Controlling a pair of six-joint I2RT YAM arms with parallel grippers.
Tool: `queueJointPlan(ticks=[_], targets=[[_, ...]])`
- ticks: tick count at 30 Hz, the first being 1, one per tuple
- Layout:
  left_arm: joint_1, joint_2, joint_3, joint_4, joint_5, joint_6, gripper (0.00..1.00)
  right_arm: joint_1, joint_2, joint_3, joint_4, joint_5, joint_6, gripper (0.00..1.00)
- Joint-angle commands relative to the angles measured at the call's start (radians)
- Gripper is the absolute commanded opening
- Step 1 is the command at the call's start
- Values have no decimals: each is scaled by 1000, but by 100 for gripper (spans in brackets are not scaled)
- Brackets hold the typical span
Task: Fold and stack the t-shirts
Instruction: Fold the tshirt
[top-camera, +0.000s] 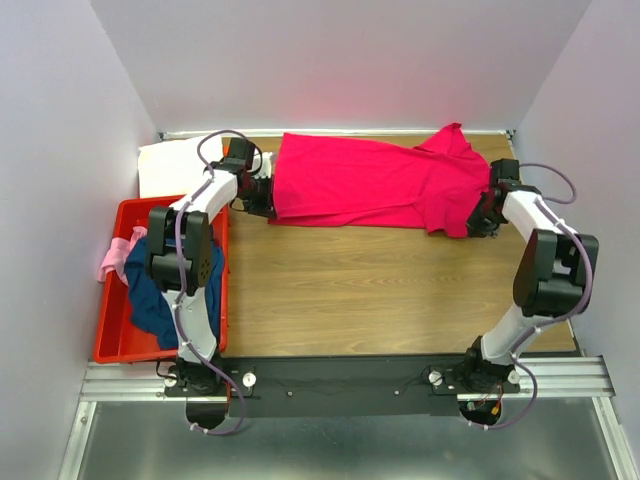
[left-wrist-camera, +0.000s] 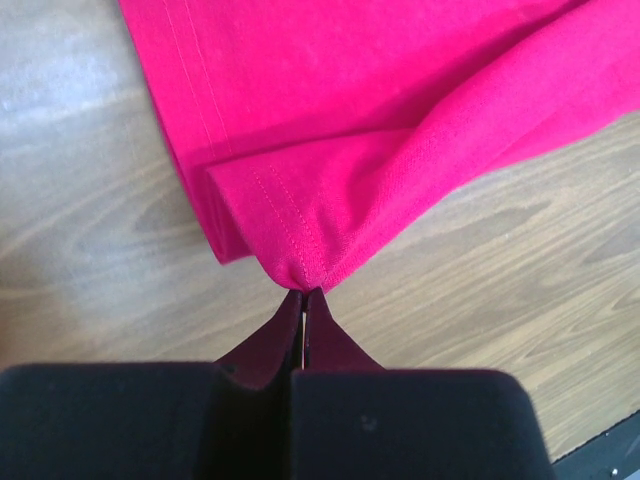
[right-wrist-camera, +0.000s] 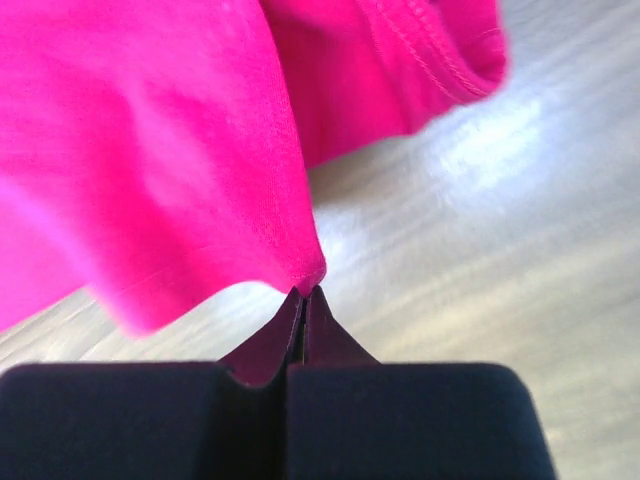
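The magenta-pink t-shirt (top-camera: 370, 185) lies stretched across the far part of the wooden table, hem to the left, collar and sleeves to the right. My left gripper (top-camera: 262, 192) is shut on a hem corner (left-wrist-camera: 300, 270), pinched at the fingertips. My right gripper (top-camera: 482, 215) is shut on a fold of the shirt's shoulder end (right-wrist-camera: 305, 270). A white shirt (top-camera: 175, 165) lies folded at the far left. The navy blue shirt (top-camera: 150, 295) and the pale pink shirt (top-camera: 115, 255) lie bunched in the red bin.
The red plastic bin (top-camera: 112, 325) stands at the table's left edge beside the left arm. White walls close in the left, back and right. The arm bases sit on a black rail (top-camera: 340, 385) along the near edge.
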Motion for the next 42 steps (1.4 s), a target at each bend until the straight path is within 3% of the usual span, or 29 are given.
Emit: queueJointPlan(ticks=[1, 14, 28, 34, 42], targets=[[7, -84, -60, 40, -6, -23, 0, -10, -144, -6, -97, 16, 17, 0], [6, -278, -259, 130, 3, -105, 0, -10, -413, 36, -384, 54, 40, 0], [4, -402, -404, 58, 0, -116, 0, -10, -578, 92, -663, 22, 83, 0], [4, -427, -439, 38, -3, -113, 0, -10, -644, 56, -732, 1, 114, 0], [4, -437, -442, 31, -3, -103, 0, -10, -649, -1, -692, 8, 125, 0]])
